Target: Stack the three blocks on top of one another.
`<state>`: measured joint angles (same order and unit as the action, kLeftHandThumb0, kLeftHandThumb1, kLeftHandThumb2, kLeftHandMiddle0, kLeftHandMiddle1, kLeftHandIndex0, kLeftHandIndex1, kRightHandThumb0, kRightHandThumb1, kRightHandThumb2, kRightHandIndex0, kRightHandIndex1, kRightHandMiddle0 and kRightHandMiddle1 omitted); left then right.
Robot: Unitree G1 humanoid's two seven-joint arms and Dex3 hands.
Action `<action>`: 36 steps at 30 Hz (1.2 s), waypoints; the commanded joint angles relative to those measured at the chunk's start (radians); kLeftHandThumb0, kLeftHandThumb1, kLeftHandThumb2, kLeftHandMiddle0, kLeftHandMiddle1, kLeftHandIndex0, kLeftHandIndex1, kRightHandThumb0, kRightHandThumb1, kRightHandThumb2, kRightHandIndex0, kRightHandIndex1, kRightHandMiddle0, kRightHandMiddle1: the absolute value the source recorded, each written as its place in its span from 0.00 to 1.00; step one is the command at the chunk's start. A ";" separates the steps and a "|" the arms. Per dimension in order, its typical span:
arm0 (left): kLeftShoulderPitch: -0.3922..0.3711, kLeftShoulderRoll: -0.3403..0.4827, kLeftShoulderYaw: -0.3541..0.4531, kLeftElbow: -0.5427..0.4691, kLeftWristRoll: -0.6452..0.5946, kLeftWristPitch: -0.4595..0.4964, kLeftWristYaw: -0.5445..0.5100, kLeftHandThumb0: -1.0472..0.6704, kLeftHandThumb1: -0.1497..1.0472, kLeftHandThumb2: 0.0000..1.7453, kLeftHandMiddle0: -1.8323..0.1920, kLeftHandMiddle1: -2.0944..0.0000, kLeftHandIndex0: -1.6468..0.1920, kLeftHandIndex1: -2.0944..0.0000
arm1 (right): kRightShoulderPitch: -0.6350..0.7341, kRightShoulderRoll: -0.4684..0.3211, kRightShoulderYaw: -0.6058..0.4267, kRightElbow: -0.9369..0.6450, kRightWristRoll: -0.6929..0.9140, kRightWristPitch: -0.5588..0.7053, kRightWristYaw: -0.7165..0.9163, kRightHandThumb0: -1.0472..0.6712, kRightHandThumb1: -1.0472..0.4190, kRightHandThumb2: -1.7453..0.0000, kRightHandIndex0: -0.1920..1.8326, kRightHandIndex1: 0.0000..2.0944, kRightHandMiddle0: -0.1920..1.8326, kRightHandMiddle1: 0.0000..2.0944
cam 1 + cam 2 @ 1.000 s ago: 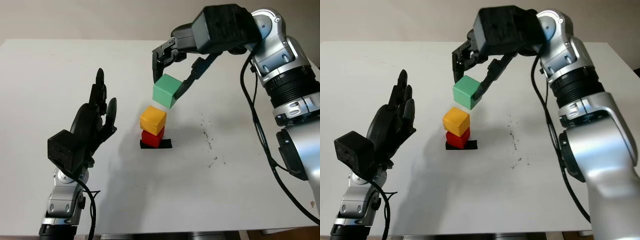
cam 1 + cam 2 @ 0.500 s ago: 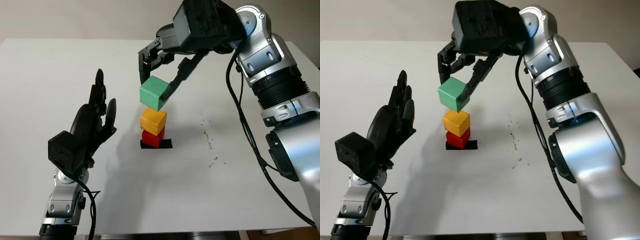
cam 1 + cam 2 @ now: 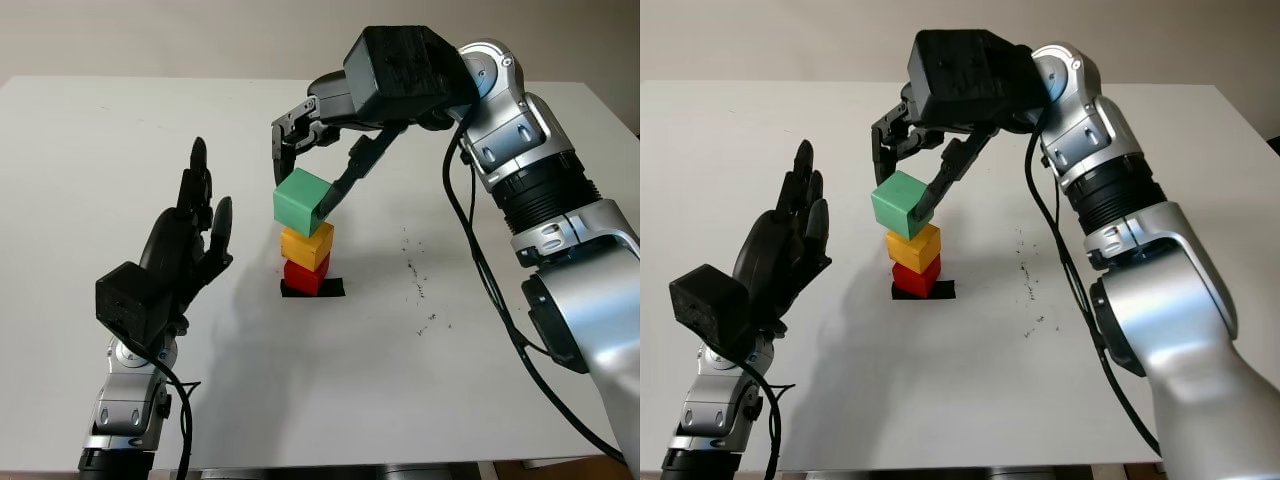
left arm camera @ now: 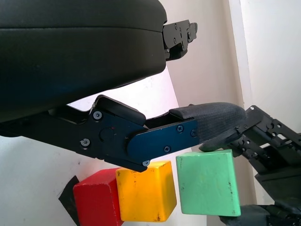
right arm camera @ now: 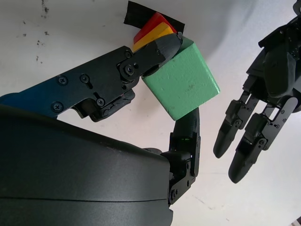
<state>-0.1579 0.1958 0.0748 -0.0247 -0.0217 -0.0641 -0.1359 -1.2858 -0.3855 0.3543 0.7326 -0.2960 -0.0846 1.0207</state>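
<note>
Since a second ago the right robot hand [image 3: 312, 165] has swung toward the counter's left edge and come down, carrying the green block [image 3: 303, 203] from beside the stack to a spot over it. On the white counter [image 3: 480, 380], near its middle, the yellow block [image 3: 307, 246] sits on the red block [image 3: 303, 275], which stands on a black tape mark [image 3: 333, 288]. Green hangs tilted, pinched between the fingers, just above yellow and slightly off toward the left edge. I judge it should be levelled, centred, lowered gently, then released. The left robot hand [image 3: 190, 245] is open, raised beside the stack.
</note>
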 commanded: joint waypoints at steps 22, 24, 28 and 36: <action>0.010 0.004 0.004 -0.023 0.000 -0.009 -0.003 0.13 1.00 0.40 1.00 1.00 1.00 1.00 | 0.018 -0.001 0.005 0.031 -0.004 -0.026 -0.002 0.36 0.07 0.97 0.21 0.02 0.26 0.69; 0.011 0.005 0.004 -0.026 0.000 -0.003 -0.004 0.13 1.00 0.40 1.00 1.00 1.00 1.00 | 0.020 -0.001 0.003 0.028 0.000 -0.020 0.002 0.36 0.07 0.97 0.21 0.02 0.25 0.70; 0.012 0.008 0.004 -0.026 0.001 0.001 -0.006 0.12 1.00 0.39 1.00 1.00 1.00 1.00 | 0.025 0.000 0.000 0.029 0.005 -0.023 0.006 0.36 0.07 0.97 0.21 0.02 0.25 0.70; 0.010 0.007 0.006 -0.021 0.000 -0.001 -0.006 0.12 1.00 0.39 1.00 1.00 1.00 1.00 | 0.030 0.001 -0.006 0.044 0.030 -0.021 0.037 0.33 0.10 0.97 0.14 0.01 0.17 0.53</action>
<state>-0.1545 0.1965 0.0763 -0.0308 -0.0215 -0.0636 -0.1386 -1.2579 -0.3848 0.3563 0.7764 -0.2743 -0.1084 1.0516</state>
